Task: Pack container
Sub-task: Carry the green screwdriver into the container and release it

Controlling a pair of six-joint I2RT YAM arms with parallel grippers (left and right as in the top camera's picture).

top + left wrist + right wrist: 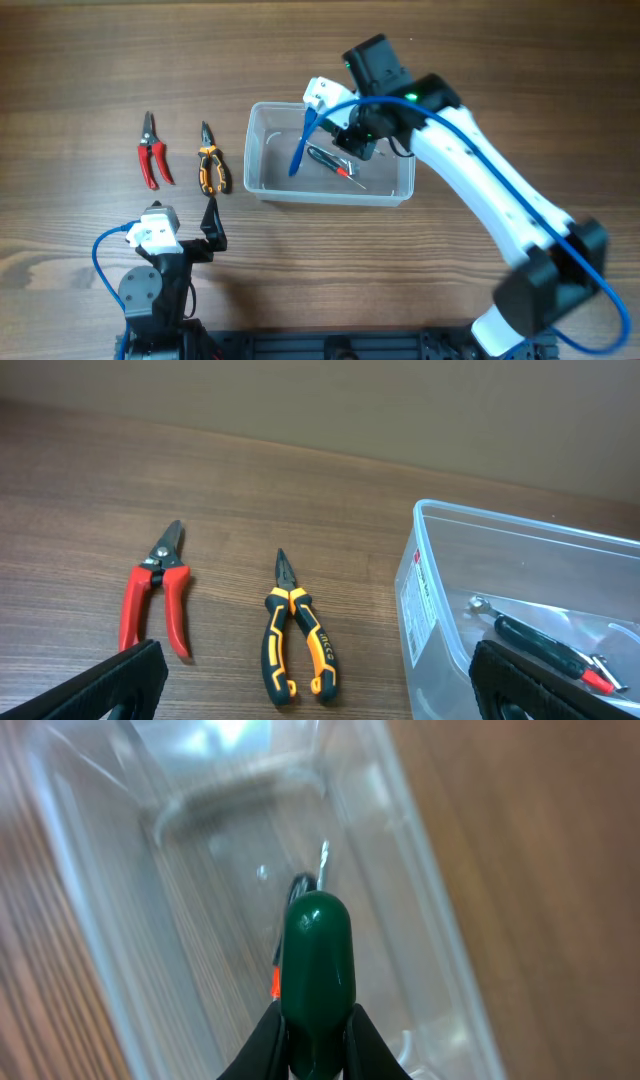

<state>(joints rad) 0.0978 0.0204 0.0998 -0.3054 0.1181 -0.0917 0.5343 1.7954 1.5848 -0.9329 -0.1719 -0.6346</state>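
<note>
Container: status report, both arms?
Left gripper open, empty. Right gripper shut on green-handled tool, over container. Red cutters and orange pliers on table, unpacked. Nothing blocking.
</note>
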